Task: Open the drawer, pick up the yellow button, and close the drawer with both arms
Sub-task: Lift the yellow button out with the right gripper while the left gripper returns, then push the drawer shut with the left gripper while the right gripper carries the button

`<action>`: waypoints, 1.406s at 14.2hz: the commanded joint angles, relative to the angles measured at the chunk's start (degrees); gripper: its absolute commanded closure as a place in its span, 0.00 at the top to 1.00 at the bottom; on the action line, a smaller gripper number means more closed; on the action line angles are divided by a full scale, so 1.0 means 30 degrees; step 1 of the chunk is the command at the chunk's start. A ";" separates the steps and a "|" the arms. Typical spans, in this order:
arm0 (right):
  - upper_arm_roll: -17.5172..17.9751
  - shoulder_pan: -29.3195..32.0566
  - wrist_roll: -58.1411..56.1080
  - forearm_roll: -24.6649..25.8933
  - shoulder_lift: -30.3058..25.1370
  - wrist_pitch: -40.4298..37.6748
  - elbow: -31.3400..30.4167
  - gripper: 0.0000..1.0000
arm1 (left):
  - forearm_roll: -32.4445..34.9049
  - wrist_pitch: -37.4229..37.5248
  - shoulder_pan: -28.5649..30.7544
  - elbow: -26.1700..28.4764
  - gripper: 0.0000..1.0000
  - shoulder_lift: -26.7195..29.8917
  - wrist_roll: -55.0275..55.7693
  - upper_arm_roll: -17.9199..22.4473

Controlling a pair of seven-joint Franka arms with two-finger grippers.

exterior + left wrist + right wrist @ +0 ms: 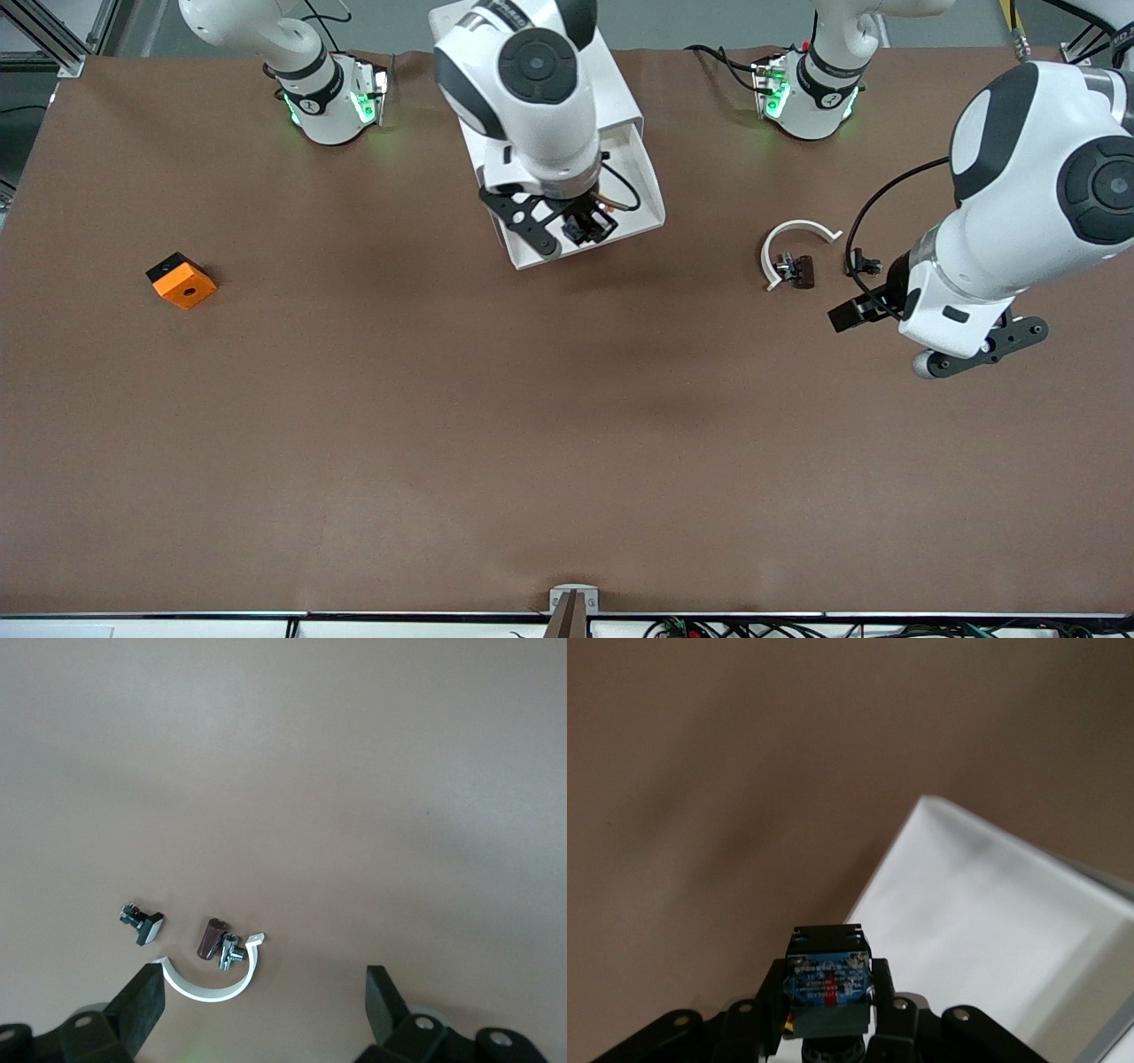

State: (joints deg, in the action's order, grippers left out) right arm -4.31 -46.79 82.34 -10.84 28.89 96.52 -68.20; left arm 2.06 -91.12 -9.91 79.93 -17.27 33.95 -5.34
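Note:
The drawer (645, 168) stands pulled out of the white cabinet (620, 89), which the right arm mostly hides. My right gripper (585, 227) hangs over the drawer's front end, shut on the button (588, 230). In the right wrist view the button (829, 981) shows a black body with a blue label between the fingers (772, 992), with the drawer's (992, 930) white floor below it. My left gripper (855, 312) hovers open over bare table toward the left arm's end. Nothing sits between its fingers (142, 1003) in the left wrist view.
An orange block with a black hole (182, 280) lies toward the right arm's end. Next to the left gripper lie a white curved clamp (797, 235), a brown-handled valve (799, 269) and a small black clip piece (865, 263). The left wrist view also shows the clamp (213, 989), valve (216, 943) and clip (142, 923).

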 commanded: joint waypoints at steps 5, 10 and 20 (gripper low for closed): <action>0.0236 0.4075 -0.9270 0.1796 -0.0371 -0.1235 -0.0730 0.00 | 0.0309 -0.4900 -0.0271 0.4702 1.00 0.1217 0.0401 -0.2375; 0.0236 0.7357 -1.5744 0.1854 -0.1306 -0.0534 -0.3130 0.00 | 0.0221 -0.5515 -0.1554 0.5114 1.00 0.0340 0.3115 -0.3579; 0.0206 1.2018 -2.2024 0.4870 -0.4559 0.6728 -1.1801 0.00 | 0.0309 -0.7335 -0.6068 0.5143 1.00 -0.2122 0.8891 -0.3580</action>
State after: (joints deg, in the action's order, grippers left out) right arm -4.86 -13.16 17.76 1.56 19.66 112.69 -96.07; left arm 2.06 -113.06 -26.24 95.40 -23.19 57.25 -16.13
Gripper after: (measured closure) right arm 0.586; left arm 0.000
